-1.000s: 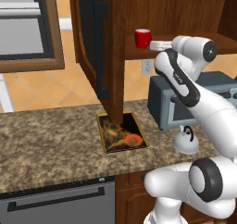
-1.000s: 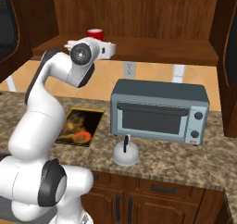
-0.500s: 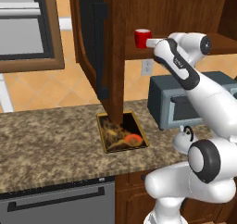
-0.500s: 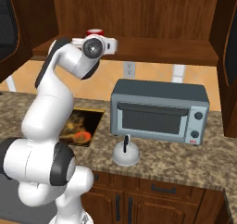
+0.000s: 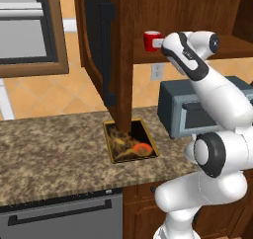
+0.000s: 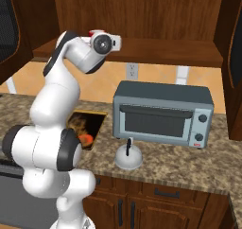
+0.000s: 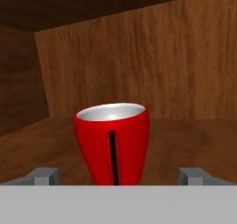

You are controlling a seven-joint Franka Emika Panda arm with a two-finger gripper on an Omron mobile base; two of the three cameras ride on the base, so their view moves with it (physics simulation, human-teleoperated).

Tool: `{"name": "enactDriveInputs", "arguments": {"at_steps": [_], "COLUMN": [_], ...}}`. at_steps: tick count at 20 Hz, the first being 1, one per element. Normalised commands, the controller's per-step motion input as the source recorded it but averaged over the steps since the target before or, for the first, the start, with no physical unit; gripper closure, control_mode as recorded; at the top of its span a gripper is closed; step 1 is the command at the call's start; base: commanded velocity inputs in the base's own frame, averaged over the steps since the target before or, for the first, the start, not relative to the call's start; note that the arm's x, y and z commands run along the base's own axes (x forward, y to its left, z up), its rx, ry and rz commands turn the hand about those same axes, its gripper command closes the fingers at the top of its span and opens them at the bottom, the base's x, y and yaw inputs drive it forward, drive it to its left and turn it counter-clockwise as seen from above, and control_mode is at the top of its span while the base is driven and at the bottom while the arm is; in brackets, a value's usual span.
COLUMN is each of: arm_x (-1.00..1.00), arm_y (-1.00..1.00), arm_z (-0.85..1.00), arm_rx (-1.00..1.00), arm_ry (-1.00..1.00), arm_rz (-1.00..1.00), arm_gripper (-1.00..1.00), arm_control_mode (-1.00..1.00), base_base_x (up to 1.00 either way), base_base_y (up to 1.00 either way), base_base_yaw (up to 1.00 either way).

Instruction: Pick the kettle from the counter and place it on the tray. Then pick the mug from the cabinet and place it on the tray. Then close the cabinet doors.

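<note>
1. Right now your gripper [image 7: 115,174] is spread wide, one fingertip on each side of the mug [image 7: 113,142] and neither touching it. The mug stands upright on the cabinet [image 5: 197,16] shelf, near its front edge toward the left end.
2. Close too early and the tips likely catch only the mug's near wall. It narrows toward the base, so it could squirt backward or tip on the shelf.
3. Push in too far and you may shove the mug deeper toward the back wall.
4. Mind the open door [image 5: 106,60] hanging just over the tray [image 5: 130,140]. Swing the mug out low or wide and it could clip that door.
5. Note the kettle [image 6: 129,156] sits on the counter [image 5: 49,149] near the front edge, before the oven [image 6: 163,113], not on the tray. You're taking the mug first, so I'd judge the order is off.
6. Leave room on the tray for the kettle.
</note>
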Motion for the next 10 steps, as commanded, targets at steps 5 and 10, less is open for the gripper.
{"name": "enactDriveInputs", "arguments": {"at_steps": [5,10], "arm_x": [0.27,0.09], "arm_y": [0.18,0.02], "arm_z": [0.00,0.00], "arm_rx": [0.00,0.00], "arm_ry": [0.01,0.00], "arm_rz": [0.00,0.00], "arm_gripper": [-1.00,-1.00], "arm_control_mode": [-1.00,-1.00], "base_base_x": [0.00,0.00], "base_base_y": [0.00,0.00], "base_base_yaw": [0.00,0.00]}}
